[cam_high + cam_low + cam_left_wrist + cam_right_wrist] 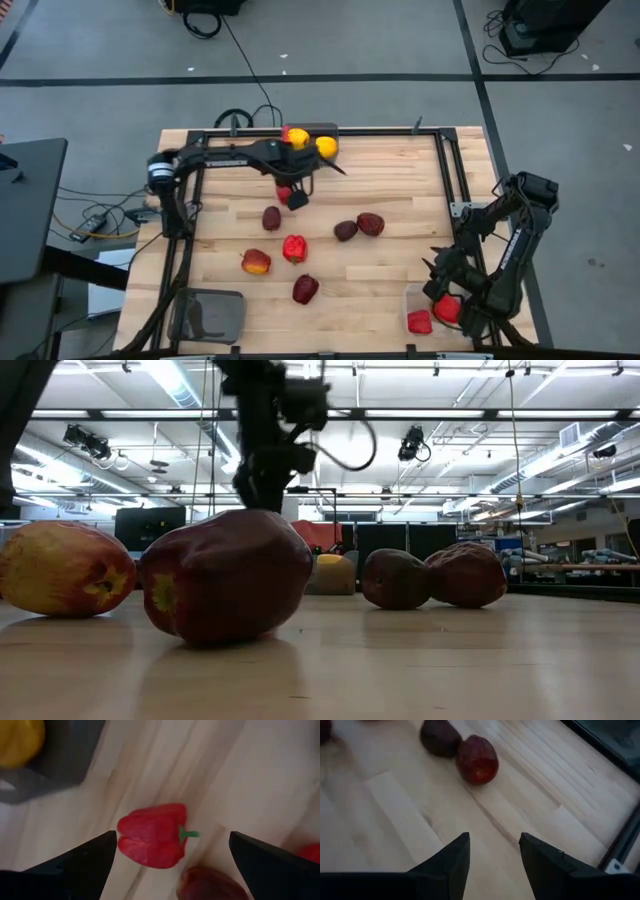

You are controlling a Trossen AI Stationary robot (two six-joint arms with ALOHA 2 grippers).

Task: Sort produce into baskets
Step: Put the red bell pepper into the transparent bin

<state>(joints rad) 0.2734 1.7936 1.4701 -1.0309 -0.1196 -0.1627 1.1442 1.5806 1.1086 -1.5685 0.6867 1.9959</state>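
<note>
My left gripper (293, 196) is open and hovers over a red pepper (152, 835) on the table near the far edge; in the left wrist view its fingers stand on either side of the pepper without touching it. Two yellow fruits (298, 138) lie in a dark grey basket (322, 128) at the far edge. Another dark basket (208, 316) stands at the near left. A clear basket (412, 298) at the near right holds two red peppers (420, 322). My right gripper (492, 845) is open and empty above the table beside the clear basket.
Loose on the table: a maroon fruit (271, 217), a red pepper (294, 248), a red-orange apple (256, 262), a maroon fruit (305, 289), and a maroon and a red fruit side by side (358, 227). A black frame (443, 170) borders the table.
</note>
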